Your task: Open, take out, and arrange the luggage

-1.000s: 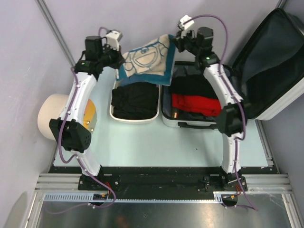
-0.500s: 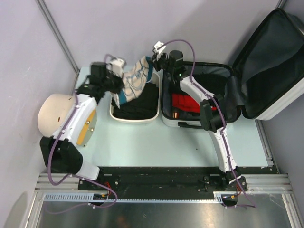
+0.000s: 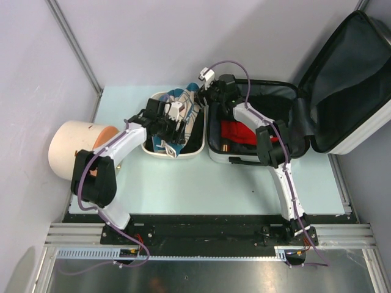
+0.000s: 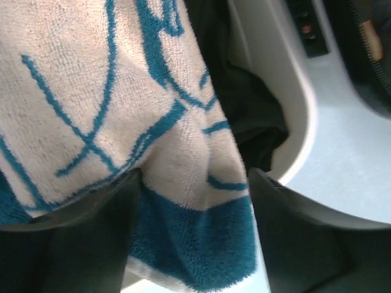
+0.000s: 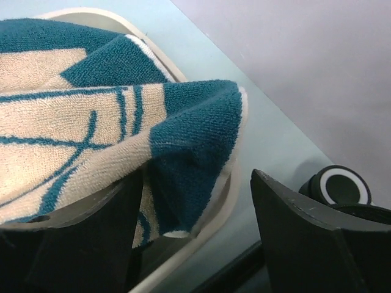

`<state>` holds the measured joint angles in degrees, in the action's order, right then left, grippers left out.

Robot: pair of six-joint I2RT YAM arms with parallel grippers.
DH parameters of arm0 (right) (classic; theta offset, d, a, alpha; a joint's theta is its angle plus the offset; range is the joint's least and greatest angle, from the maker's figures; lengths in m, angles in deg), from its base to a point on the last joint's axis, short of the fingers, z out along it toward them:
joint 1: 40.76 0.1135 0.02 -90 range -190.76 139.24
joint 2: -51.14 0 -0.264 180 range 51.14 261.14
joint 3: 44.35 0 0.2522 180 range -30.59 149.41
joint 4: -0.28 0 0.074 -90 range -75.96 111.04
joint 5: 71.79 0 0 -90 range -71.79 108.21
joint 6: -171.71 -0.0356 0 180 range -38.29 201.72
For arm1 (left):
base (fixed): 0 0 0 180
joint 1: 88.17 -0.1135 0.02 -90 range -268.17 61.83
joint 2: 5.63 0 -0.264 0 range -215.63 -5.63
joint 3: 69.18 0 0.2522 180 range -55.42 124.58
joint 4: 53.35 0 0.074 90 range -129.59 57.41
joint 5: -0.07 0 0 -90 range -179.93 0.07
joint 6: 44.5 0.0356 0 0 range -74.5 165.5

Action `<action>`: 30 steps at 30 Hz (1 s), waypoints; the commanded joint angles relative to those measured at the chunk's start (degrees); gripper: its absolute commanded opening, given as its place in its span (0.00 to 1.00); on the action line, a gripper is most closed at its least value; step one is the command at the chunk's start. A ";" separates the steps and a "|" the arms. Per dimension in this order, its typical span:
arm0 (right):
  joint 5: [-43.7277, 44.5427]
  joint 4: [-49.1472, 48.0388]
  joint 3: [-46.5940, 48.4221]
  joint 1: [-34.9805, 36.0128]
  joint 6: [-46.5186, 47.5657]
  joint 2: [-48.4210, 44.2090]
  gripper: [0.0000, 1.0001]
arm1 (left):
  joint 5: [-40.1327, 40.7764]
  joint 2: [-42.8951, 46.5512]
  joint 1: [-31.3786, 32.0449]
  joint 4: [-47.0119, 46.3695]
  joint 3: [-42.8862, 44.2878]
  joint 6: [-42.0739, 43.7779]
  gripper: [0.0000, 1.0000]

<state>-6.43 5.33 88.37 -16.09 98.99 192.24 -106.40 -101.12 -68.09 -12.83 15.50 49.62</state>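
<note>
Luggage [image 3: 342,79] open at centre right on the counter [image 3: 244,183], lid leaning to upper right. Left pincer [image 4: 193,177] released astride teal-cream towel [image 4: 91,91] over tub [image 3: 183,153], arm bent from lower left. Right pincer [image 5: 197,177] released beside towel corner.

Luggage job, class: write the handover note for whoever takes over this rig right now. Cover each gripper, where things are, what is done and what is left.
Left gripper: open, with the towel between its fingers, over the tub.
Right gripper: open, at the towel's teal corner, gripping nothing.
Luggage: open on the right, lid up, with a red garment and dark items inside.
Done: luggage opened; towel lying on black clothing in the tub.
Left: take out what remains in the luggage and arrange it.
</note>
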 commanded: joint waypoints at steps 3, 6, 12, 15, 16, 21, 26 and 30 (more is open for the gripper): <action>-1.29 3.34 2.33 -1.98 -3.03 -10.66 0.83 | -8.31 10.05 -2.14 1.09 3.78 -0.52 1.00; -2.33 7.64 2.42 -4.97 -3.92 -15.31 0.87 | -10.50 12.16 -4.77 3.73 8.18 0.71 1.00; -7.16 27.75 2.59 -14.80 3.87 -21.65 0.90 | -9.90 11.99 -6.63 6.19 15.74 6.68 1.00; -7.18 38.74 3.04 -18.24 10.03 -21.92 0.87 | -9.46 9.98 -6.63 6.37 18.38 7.13 1.00; -6.39 42.94 3.12 -18.42 11.45 -21.83 0.84 | -9.98 9.44 -6.63 6.46 19.43 7.04 1.00; -0.25 49.57 1.11 -16.77 15.94 -20.60 0.82 | -11.74 5.93 -6.63 6.63 21.72 4.76 1.00; 3.28 48.00 -2.23 -13.60 16.39 -18.67 0.84 | -12.10 3.90 -6.63 6.99 22.34 4.32 1.00; 5.83 47.12 -0.49 -10.26 16.30 -14.28 0.87 | -11.74 3.72 -6.63 7.42 21.81 4.14 1.00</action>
<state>-4.44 52.26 86.44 -29.03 114.01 174.60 -116.12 -97.99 -74.89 -5.51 35.17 52.98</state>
